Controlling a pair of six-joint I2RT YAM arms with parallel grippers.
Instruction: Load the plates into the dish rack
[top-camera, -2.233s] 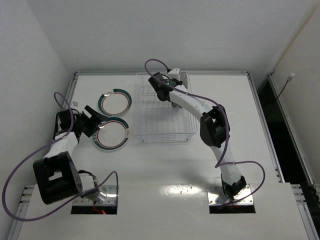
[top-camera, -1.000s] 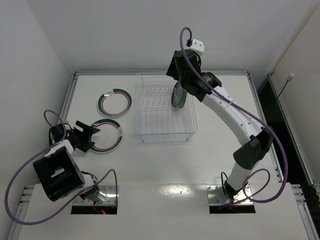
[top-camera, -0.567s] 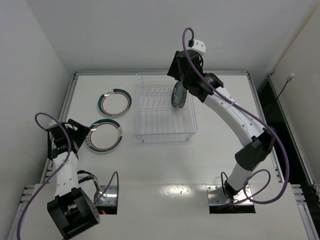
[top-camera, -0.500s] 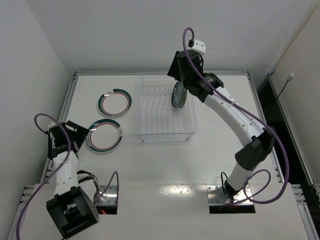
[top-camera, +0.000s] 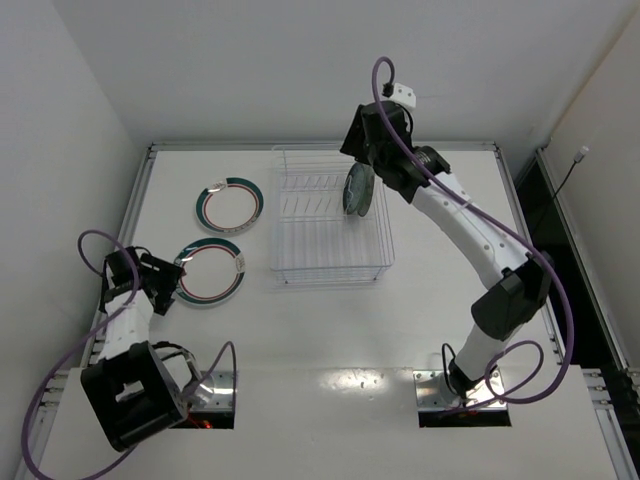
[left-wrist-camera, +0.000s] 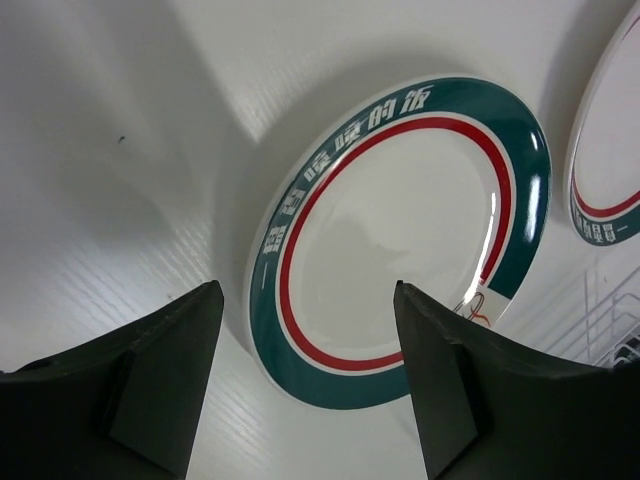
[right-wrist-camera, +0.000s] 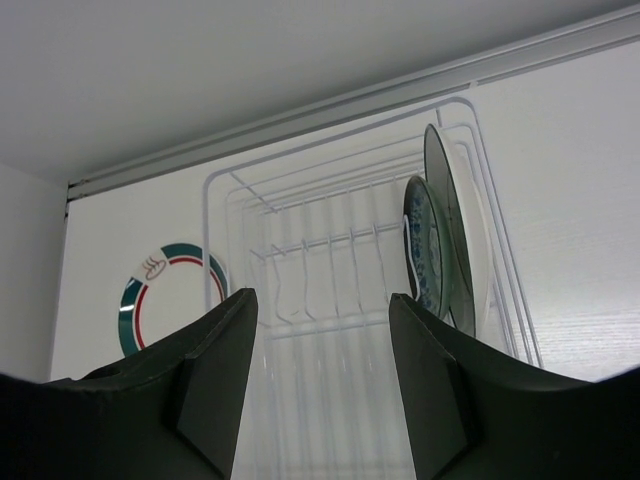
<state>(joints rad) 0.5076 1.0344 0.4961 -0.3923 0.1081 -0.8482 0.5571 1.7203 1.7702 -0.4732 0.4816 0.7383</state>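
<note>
At the far left of the table (top-camera: 330, 330), the left gripper (left-wrist-camera: 307, 290) hangs low with its jaws spread wide and nothing between them. Its two dark fingers (left-wrist-camera: 150, 390) frame the near plate (left-wrist-camera: 400, 230) in the wrist view, and whether they touch its rim cannot be told. This plate lies flat on the table, white in the middle with a thin red ring and a broad teal band carrying white characters. From above it sits just right of the gripper and left of the dish rack (top-camera: 330, 215), apart from it. The far plate (top-camera: 230, 203), of the same pattern, lies flat farther back on the table, close to the near one without touching and also left of the rack. The rack is a clear wire basket near the back of the table at its middle. Two plates stand on edge in the slots along its far right side: a small patterned plate (right-wrist-camera: 425, 250), and just to its right a larger upright plate (right-wrist-camera: 452, 225) seen nearly edge-on, so its face cannot be made out. The right gripper (right-wrist-camera: 322, 300) hovers above the rack's back end, its jaws partly open and empty, clear of both standing plates.
</note>
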